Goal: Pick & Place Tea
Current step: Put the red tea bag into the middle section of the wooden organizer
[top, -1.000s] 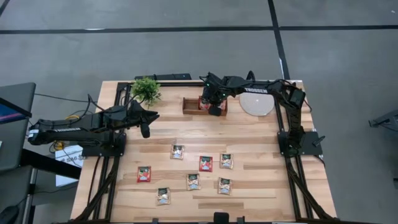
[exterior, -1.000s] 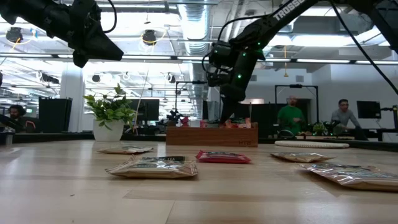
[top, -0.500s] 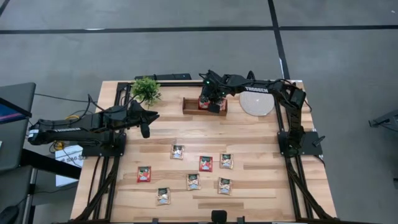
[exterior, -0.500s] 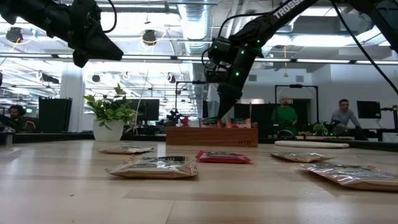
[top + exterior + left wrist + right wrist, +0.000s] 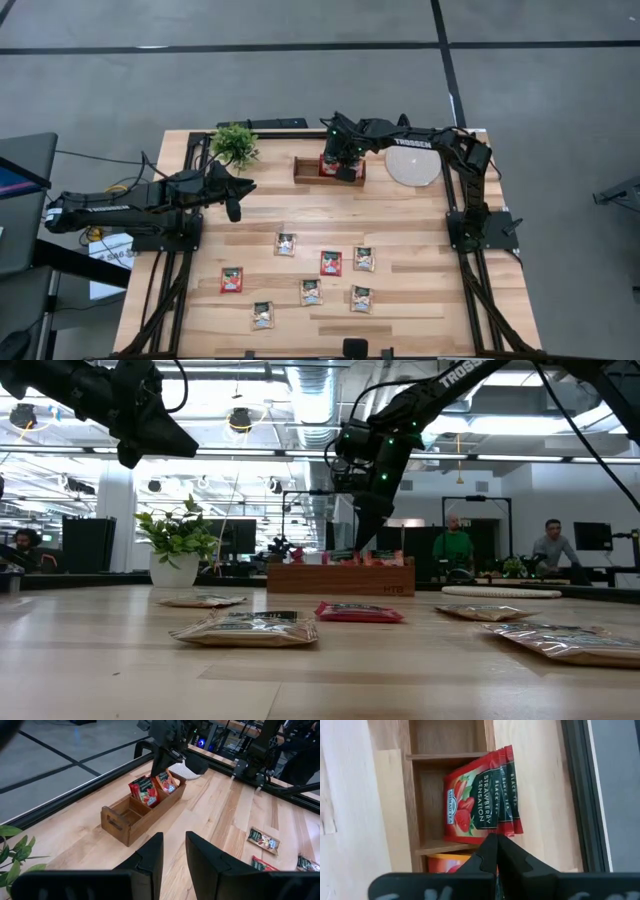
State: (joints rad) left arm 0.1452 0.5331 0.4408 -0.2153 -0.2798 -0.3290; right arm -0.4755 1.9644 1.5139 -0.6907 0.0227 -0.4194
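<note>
A long brown wooden tray (image 5: 305, 170) stands at the table's far side. Red tea sachets (image 5: 480, 795) stand on edge in its middle compartment, leaning on each other, and orange ones (image 5: 445, 865) fill the compartment beside it. My right gripper (image 5: 496, 840) is shut and slants down over the tray, its tip at the red sachets' upper edge. Several more sachets lie flat on the table's near half, among them a red one (image 5: 331, 263) and a pale one (image 5: 286, 243). My left gripper (image 5: 175, 857) hangs open above the table's left side, holding nothing. My right gripper's shut fingertips (image 5: 490, 845) come from above, slanting down, and stand at the top edge of the red sachets (image 5: 492, 832) in the tray's middle compartment. I cannot tell whether they touch that edge. The sachets stay on edge in the tray.
A potted plant (image 5: 235, 145) stands at the far left, beside the tray. A round pale disc (image 5: 412, 166) lies at the far right. Bare wood lies between the tray and the loose sachets. People stand in the room beyond the table (image 5: 460, 545).
</note>
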